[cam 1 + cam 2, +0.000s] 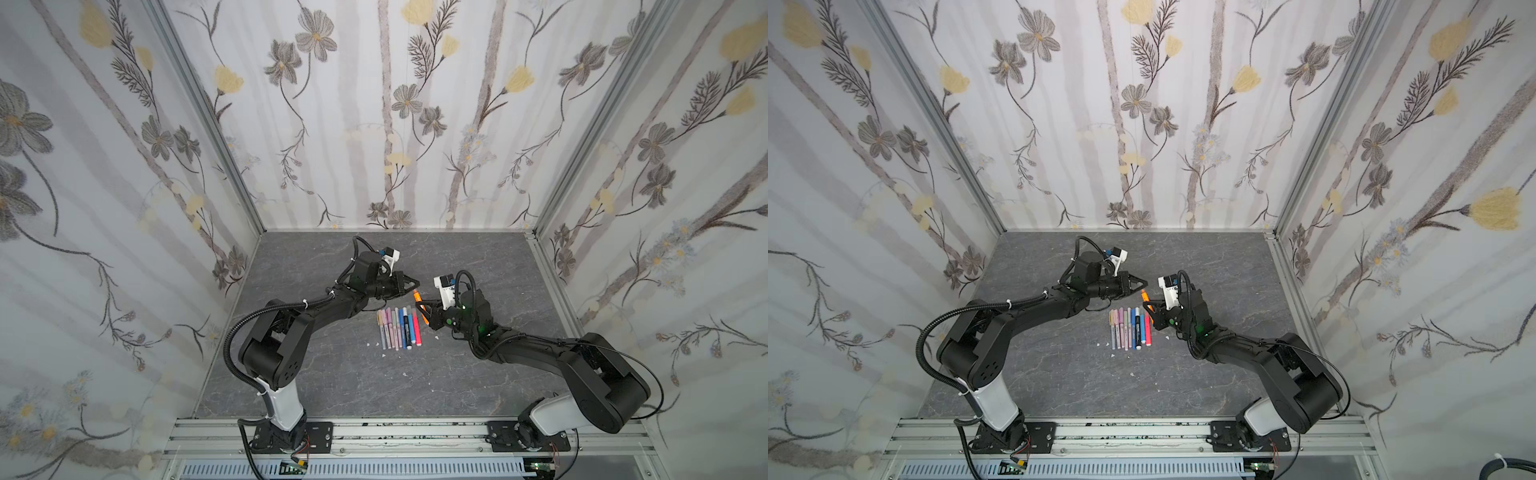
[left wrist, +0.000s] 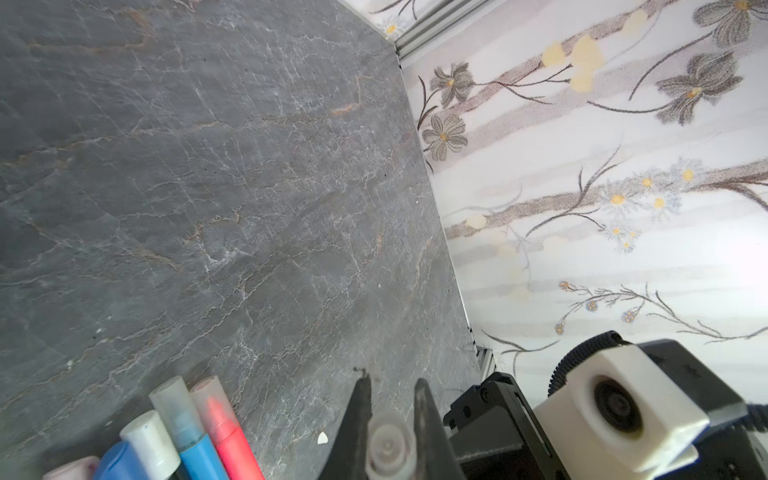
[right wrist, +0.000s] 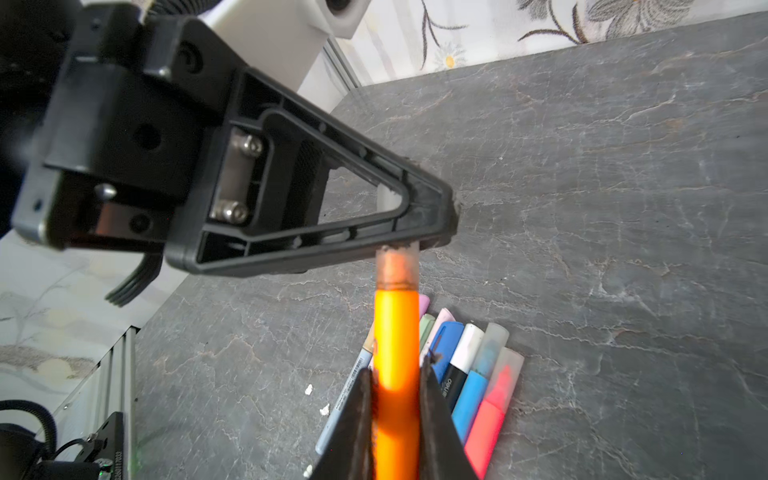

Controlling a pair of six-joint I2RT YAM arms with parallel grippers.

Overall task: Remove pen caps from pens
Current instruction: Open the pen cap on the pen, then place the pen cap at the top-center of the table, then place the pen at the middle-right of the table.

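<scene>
As it hangs off the table [image 1: 332, 374], orange pen [image 3: 397, 332]: raised just above the capped end of the row of pens [image 1: 399, 328].
Handling: likely light, stiff, slick plastic; barrel takes one grip, translucent cap [image 3: 397, 270] the other, pulled straight apart.
Right fingers [image 3: 436, 424]: nearly closed, clamping the barrel midway.
Left fingers [image 2: 359, 428]: pinched tight on the cap, beyond the row's far end.

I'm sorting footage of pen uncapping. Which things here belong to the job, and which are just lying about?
Part of the job:
- orange pen, held in the right gripper
- its clear cap, pinched in the left gripper
- row of capped pens lying on the tabletop

Just lying about:
- small white specks scattered near the row
</scene>
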